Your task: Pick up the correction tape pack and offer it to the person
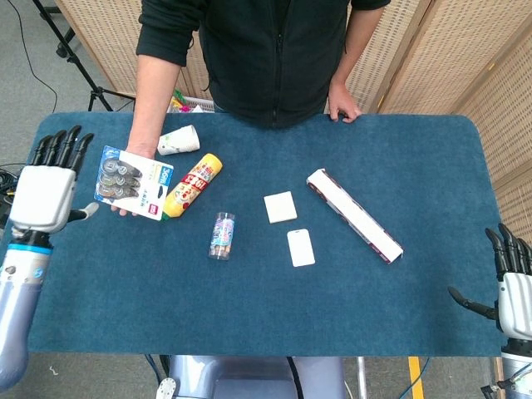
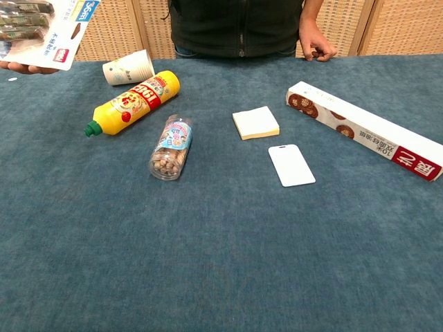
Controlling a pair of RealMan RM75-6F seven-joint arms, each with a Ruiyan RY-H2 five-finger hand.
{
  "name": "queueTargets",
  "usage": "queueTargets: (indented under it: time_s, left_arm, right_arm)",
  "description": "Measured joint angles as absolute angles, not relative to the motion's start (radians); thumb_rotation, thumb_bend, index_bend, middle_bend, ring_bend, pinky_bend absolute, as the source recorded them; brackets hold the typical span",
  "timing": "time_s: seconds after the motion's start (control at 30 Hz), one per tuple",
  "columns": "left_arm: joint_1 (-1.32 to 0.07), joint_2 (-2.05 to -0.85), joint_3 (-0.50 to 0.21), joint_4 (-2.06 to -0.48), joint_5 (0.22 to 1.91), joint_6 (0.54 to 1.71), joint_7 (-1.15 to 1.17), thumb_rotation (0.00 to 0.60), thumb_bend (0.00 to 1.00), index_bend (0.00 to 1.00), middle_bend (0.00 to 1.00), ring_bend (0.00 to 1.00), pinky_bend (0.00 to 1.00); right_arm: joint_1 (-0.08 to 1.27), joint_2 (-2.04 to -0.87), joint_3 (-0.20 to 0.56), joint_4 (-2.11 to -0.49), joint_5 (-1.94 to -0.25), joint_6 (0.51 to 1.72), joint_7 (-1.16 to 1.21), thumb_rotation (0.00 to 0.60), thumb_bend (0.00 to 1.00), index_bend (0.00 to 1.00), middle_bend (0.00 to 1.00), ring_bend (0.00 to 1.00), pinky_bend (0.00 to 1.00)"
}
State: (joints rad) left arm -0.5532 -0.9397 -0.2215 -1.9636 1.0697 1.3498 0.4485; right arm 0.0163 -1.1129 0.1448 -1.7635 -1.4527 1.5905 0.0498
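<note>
The correction tape pack (image 1: pixel 131 183), a white card with several grey dispensers and a blue top, lies in the person's hand (image 1: pixel 133 206) above the table's left side; the chest view shows the correction tape pack (image 2: pixel 43 31) at its top left corner. My left hand (image 1: pixel 46 189) is open, fingers spread upward, well to the left of the pack and apart from it. Open too, my right hand (image 1: pixel 514 278) hangs at the table's right edge, holding nothing. Neither hand shows in the chest view.
On the blue table (image 1: pixel 249 307) lie a tipped paper cup (image 1: pixel 178 140), a yellow bottle (image 1: pixel 191 186), a clear jar (image 1: pixel 222 235), a sticky-note pad (image 1: pixel 280 207), a white card (image 1: pixel 301 247) and a long box (image 1: pixel 354 214). The person (image 1: pixel 266 50) stands at the far edge.
</note>
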Motion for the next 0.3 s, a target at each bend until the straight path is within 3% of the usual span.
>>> queueTargets:
  time_s: [0.3]
  left_arm:
    - [-0.345, -0.993, -0.091, -1.754, 1.297, 1.438, -0.012, 0.6, 0.0, 0.0, 0.0, 0.0, 0.06]
  right_arm:
    - [0.013, -1.121, 0.136, -1.765, -1.469, 1.599, 0.033, 0.6, 0.0, 0.0, 0.0, 0.0, 0.0]
